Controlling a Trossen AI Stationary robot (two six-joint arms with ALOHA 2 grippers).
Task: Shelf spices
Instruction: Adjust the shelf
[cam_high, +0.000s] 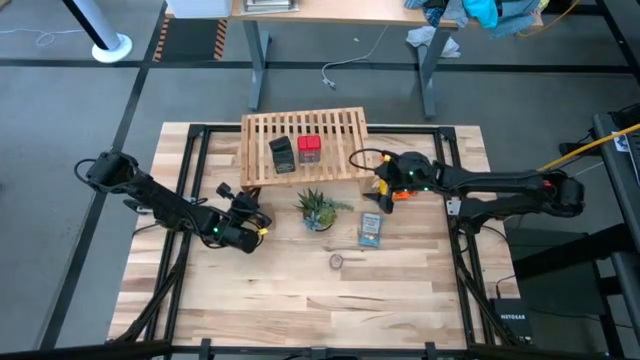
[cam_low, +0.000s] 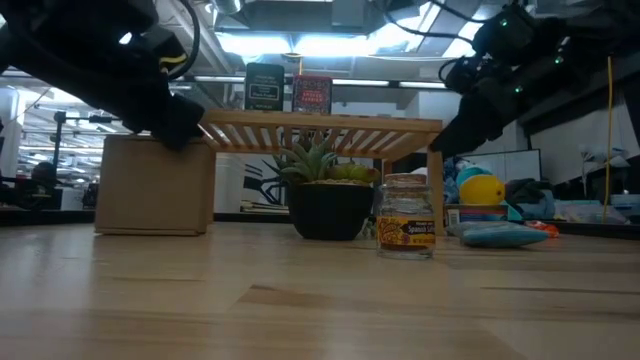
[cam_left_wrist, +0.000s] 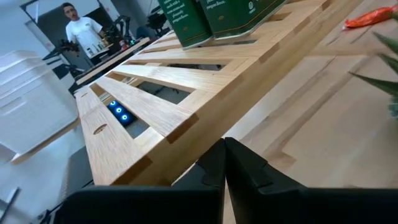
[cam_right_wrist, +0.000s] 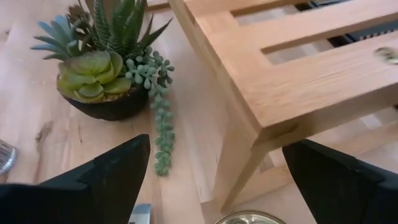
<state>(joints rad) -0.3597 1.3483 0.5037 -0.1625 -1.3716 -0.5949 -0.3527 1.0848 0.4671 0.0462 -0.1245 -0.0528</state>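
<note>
- The shelf (cam_high: 305, 146) stands at the far middle of the table, and two of the spices sit side by side on its slats — the dark tin (cam_high: 282, 154) and the red tin (cam_high: 309, 149).
- The third, a small round jar (cam_high: 337, 261), stands alone on the bare wood nearer the front, well apart from the shelf.
- My left gripper (cam_high: 250, 226) hovers by the shelf's near left corner, fingers (cam_left_wrist: 217, 165) pressed together, holding nothing.
- My right gripper (cam_high: 382, 187) hangs at the shelf's near right corner, its fingers (cam_right_wrist: 112, 171) spread wide and empty; the shelf leg (cam_right_wrist: 239, 155) shows between them.
- A potted succulent (cam_high: 318, 209) sits just in front of the shelf, a flat blue packet (cam_high: 371, 230) to its right.
</note>
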